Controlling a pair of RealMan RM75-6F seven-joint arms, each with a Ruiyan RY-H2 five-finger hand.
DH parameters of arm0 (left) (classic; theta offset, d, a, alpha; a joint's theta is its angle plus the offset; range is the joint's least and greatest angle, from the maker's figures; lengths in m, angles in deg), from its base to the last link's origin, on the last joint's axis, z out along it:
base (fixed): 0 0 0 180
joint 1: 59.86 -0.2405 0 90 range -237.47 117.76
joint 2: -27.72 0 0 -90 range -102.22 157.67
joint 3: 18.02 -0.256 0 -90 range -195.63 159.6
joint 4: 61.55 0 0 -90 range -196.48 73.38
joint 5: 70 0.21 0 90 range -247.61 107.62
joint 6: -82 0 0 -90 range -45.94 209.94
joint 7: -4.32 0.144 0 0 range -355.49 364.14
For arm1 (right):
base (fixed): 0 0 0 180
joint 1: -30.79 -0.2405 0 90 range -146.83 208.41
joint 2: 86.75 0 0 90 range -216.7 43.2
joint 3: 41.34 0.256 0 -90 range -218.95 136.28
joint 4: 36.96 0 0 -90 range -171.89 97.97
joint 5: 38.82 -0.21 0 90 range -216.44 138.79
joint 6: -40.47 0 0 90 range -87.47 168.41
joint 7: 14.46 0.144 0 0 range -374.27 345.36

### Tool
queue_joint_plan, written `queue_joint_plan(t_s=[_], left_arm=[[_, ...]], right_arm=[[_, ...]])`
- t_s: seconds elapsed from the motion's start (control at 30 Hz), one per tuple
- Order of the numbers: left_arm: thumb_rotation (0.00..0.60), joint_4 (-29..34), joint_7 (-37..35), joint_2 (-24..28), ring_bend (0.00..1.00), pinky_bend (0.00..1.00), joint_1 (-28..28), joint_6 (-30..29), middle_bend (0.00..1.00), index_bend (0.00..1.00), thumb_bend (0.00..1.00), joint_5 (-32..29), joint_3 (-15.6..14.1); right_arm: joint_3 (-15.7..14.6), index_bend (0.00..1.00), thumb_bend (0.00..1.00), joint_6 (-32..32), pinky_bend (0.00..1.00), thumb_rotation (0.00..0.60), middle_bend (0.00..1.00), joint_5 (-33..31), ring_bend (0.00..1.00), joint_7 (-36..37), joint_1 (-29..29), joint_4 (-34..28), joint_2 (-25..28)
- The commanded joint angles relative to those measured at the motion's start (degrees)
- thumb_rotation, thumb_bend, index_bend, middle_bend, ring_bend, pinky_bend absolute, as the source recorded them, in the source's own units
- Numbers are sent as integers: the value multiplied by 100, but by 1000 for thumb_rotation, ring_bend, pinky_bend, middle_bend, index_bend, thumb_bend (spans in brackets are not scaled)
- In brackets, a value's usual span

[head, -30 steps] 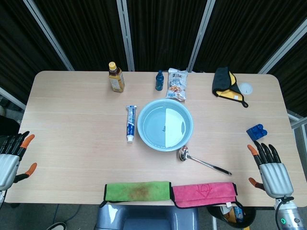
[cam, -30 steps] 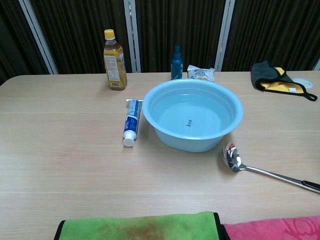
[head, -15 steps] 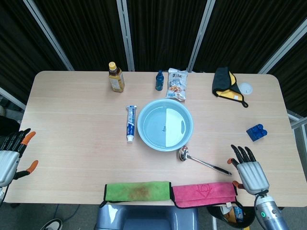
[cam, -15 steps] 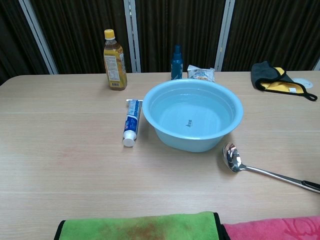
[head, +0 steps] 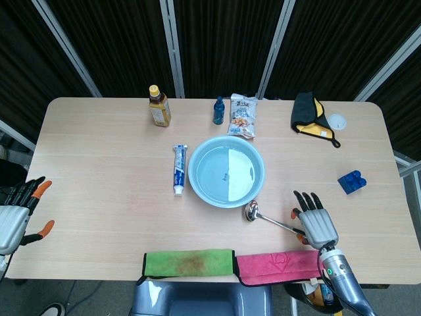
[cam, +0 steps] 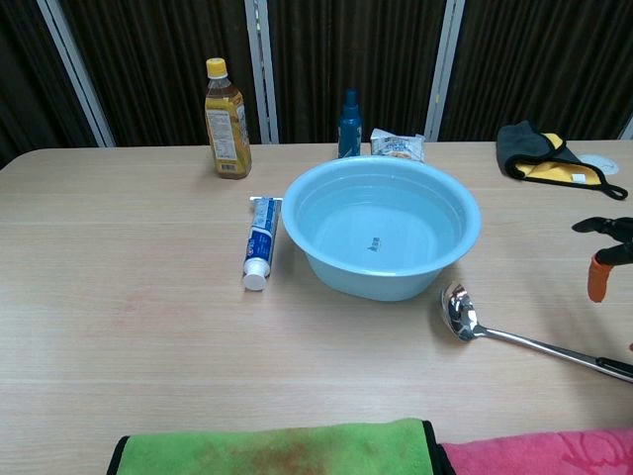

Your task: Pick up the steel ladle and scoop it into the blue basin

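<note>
The steel ladle point(head: 273, 220) lies on the table just right of the blue basin point(head: 226, 172), bowl end toward the basin; its bowl point(cam: 458, 312) and handle also show in the chest view. The basin point(cam: 382, 233) holds clear water. My right hand point(head: 316, 224) hovers over the handle's far end, fingers spread and holding nothing; only its fingertips point(cam: 601, 267) show at the right edge of the chest view. My left hand point(head: 14, 214) stays off the table's left edge, fingers apart and empty.
A toothpaste tube point(head: 178, 168) lies left of the basin. A tea bottle point(head: 158, 106), small blue bottle point(head: 218, 110) and snack bag point(head: 242, 115) stand behind it. A black-yellow cloth point(head: 311, 117), blue block point(head: 352, 180), green towel point(head: 189, 262) and pink towel point(head: 279, 265) also lie about.
My right hand has moved left from the table's right edge to above the ladle handle's end. The left hand has barely shifted. The ladle lies where it was.
</note>
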Motion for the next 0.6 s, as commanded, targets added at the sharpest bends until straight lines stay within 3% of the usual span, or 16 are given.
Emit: queue_joint_plan(t_s=[0.03,0.6], left_arm=[[600,-4,-16,6,0,0,0,2,0,12,349,-26,14],[600,-68,-77,-39,0,0,89,122,0,13,366,-74,49]], right_arm=[[94,421,169,-210,0,600,0,-250,0,-31,-161,245,-194],[107,418,178,-492,0,600,0,-752,0,282,-370,1204,-755]])
